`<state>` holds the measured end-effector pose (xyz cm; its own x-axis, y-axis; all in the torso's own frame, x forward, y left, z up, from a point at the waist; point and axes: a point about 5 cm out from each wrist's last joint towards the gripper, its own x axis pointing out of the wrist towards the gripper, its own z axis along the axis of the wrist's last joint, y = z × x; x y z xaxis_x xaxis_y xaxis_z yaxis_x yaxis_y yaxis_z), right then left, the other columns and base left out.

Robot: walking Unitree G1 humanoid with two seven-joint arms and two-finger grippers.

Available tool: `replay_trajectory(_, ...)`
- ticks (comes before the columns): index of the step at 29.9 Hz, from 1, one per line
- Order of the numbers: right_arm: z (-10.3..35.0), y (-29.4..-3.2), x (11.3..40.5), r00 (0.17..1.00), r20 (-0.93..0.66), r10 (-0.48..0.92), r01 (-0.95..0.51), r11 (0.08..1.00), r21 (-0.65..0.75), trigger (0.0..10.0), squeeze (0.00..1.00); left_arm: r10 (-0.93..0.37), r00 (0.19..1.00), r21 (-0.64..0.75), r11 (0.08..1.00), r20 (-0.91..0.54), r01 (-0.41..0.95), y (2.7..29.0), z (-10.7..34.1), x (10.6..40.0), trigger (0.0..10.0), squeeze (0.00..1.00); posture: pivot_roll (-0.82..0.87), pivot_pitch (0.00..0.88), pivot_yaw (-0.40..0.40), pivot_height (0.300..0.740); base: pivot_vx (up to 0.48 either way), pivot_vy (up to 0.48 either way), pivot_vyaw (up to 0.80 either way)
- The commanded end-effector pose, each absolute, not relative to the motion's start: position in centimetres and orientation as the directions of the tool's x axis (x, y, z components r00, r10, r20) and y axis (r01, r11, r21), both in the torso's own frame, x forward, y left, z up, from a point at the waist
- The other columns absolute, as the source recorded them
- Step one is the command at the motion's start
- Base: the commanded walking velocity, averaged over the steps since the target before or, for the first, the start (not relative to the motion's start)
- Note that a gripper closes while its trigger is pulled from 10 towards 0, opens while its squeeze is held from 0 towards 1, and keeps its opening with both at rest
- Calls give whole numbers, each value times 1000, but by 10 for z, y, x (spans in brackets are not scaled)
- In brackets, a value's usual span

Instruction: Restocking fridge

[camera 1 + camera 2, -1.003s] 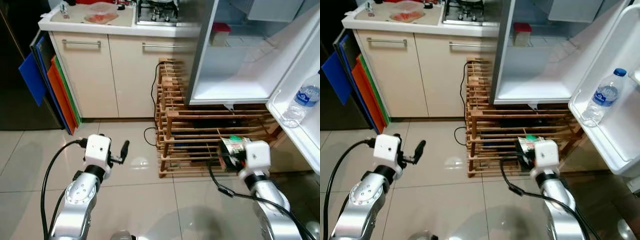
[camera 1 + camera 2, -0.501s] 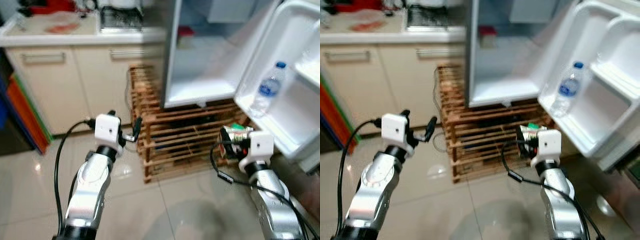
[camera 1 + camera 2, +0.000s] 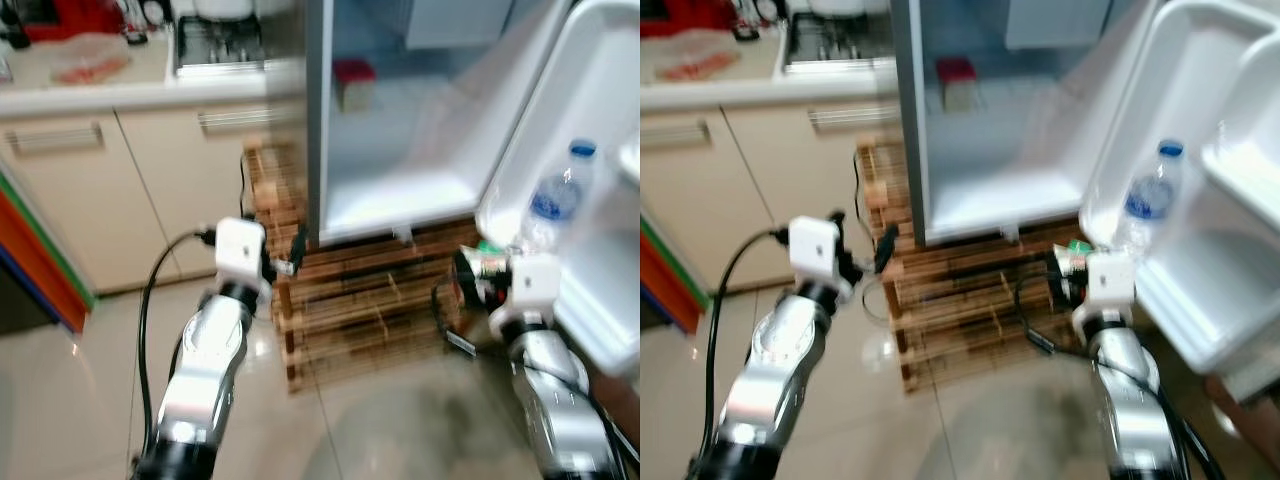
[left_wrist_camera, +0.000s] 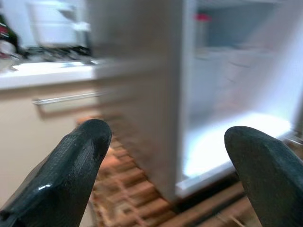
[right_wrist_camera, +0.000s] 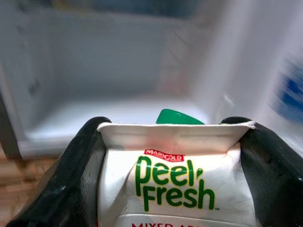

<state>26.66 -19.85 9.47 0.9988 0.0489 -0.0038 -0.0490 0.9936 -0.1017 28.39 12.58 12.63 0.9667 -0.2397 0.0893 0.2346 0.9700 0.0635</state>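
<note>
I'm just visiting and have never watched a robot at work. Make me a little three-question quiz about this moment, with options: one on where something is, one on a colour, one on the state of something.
1. Where does the water bottle stand?
A. On the kitchen counter
B. In the open fridge door's shelf
C. On the wooden rack

2. What colour is the juice carton's cap?
A. Green
B. Yellow
C. Black

3. What is the left gripper doing?
A. Clamping a bottle
B. Gripping a cupboard handle
C. Open, holding nothing

Answers:
1 B: the water bottle stands in the shelf of the fridge door, which is swung open.
2 A: a green cap tops the juice carton that the right gripper clamps.
3 C: the left gripper has its fingers spread wide with the fridge, the wooden rack and a kitchen cupboard beyond them.
</note>
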Motion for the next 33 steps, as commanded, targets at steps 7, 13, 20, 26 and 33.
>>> replay_trajectory(7, 103, -185, 274, 995, 21, 95, -93, 991, -100, 10000, 0, -177, 976, 77, 983, 124, 168, 133, 134, 286, 10000, 0, -6, 0, -30, 740, 116, 0, 0)
replay_trajectory(13, 109, -185, 280, 994, 37, 98, -94, 991, -91, 10000, 0, -146, 981, 58, 989, 124, 140, 135, 135, 286, 10000, 0, -4, 0, -28, 740, 42, -281, 0)
replay_trajectory(20, 115, -182, 287, 993, 52, 107, -102, 990, -94, 10000, 0, -92, 989, 45, 995, 116, 88, 140, 134, 288, 10000, 0, 0, 0, -30, 740, 319, -353, 0)
replay_trajectory(26, 123, -169, 297, 984, 76, 158, -151, 984, -91, 10000, 0, -44, 996, 54, 998, 82, 40, 144, 131, 291, 10000, 0, 4, 0, -29, 740, 353, -320, 0)
replay_trajectory(33, 132, -144, 309, 962, 103, 254, -246, 966, -85, 10000, 0, -7, 999, 68, 998, 37, 4, 152, 123, 291, 10000, 0, 13, 0, -24, 740, 40, -50, 0)
